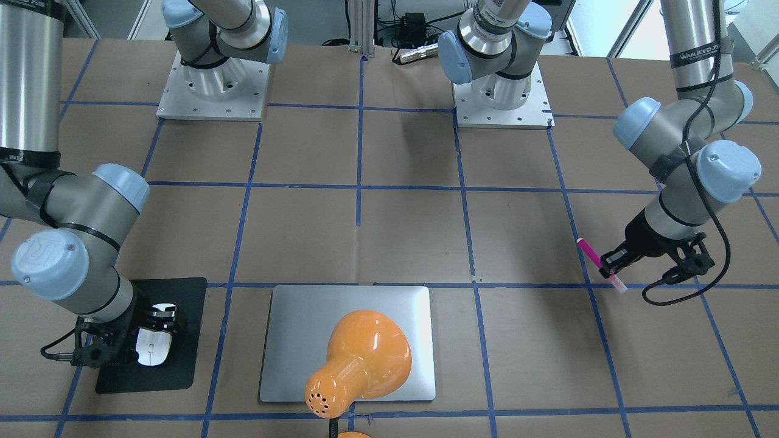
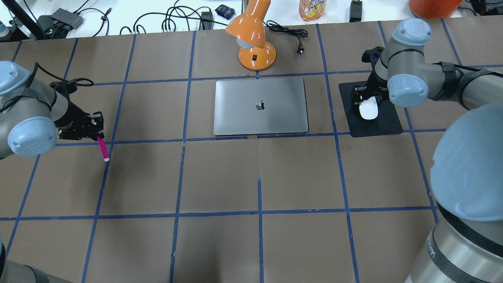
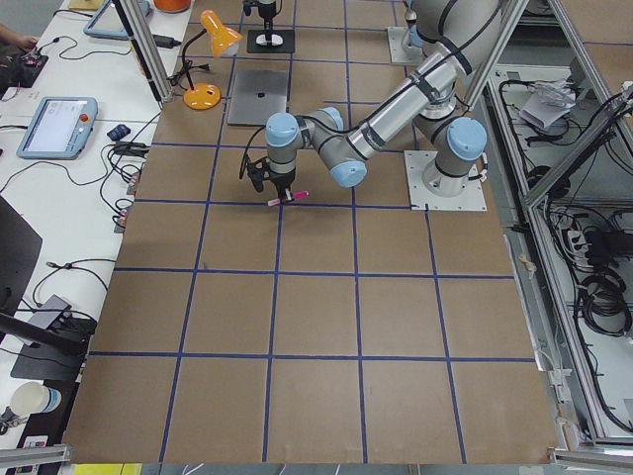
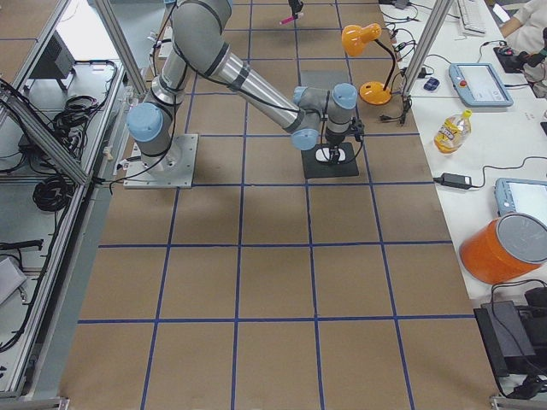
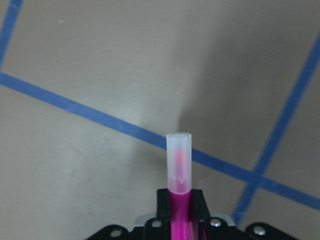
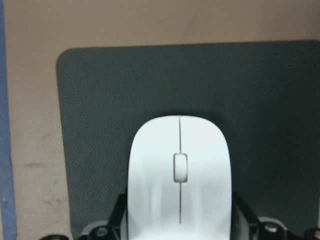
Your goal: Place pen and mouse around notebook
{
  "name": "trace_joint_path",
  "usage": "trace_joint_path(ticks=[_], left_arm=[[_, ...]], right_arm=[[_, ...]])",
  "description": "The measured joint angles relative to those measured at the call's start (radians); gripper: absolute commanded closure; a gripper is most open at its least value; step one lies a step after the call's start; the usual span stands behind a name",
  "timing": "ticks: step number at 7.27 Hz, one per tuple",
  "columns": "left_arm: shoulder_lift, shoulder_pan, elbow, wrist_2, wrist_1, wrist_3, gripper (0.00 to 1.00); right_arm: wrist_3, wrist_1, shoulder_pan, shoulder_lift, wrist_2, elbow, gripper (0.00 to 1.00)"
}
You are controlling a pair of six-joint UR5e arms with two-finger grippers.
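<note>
The silver-grey notebook [image 2: 275,118] lies flat at the far middle of the table; in the front-facing view an orange lamp head covers part of the notebook [image 1: 292,328]. The white mouse [image 2: 368,110] is on a black mat [image 2: 389,122] to the notebook's right, and my right gripper [image 2: 367,100] is opening to release it. The right wrist view shows the mouse [image 6: 179,175] between the opening jaws over the mat [image 6: 100,100]. Far to the left, my left gripper [image 2: 96,133] is shut on the magenta pen [image 2: 103,149], which is clear of the table, its pale cap [image 5: 179,160] pointing outward.
An orange desk lamp [image 2: 255,35] stands just behind the notebook, its cord running right. Cables, a bottle and an orange container sit on the white bench beyond the table's far edge. Blue tape lines grid the brown table [image 2: 259,177].
</note>
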Motion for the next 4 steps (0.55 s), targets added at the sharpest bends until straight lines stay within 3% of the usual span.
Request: trace_joint_path(ticks=[4], left_arm=[[0.039, -0.197, 0.0, -0.018, -0.025, -0.535, 1.0]], right_arm=[[0.024, 0.104, 0.003, -0.092, -0.025, -0.021, 0.0]])
